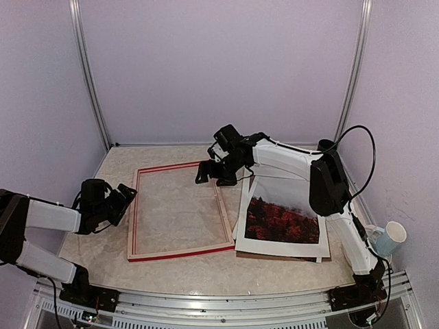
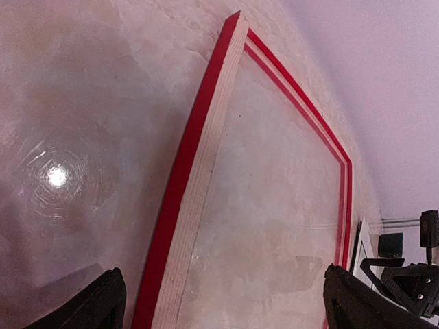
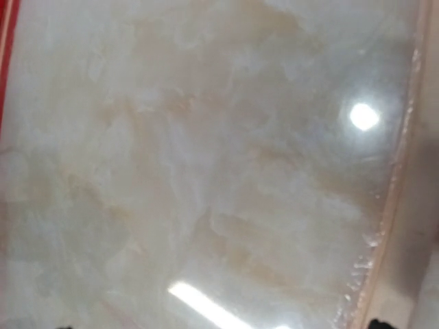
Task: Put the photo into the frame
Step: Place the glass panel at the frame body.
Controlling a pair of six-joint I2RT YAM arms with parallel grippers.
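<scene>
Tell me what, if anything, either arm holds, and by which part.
Nothing. Left gripper open beside the frame; right gripper open above it.

Table point(image 1: 164, 264): glossy pale marbled top, cream-beige, lamp glare on it. Frame point(image 1: 175, 253) lies flat left of centre, tabletop showing through its opening. Just beside its right rail is a flat stack. Brown panel point(image 1: 274, 256) sits at the bottom on the table, photo point(image 1: 282, 221) on top, face up, slightly skewed. Can't tell if stack and frame touch.
</scene>
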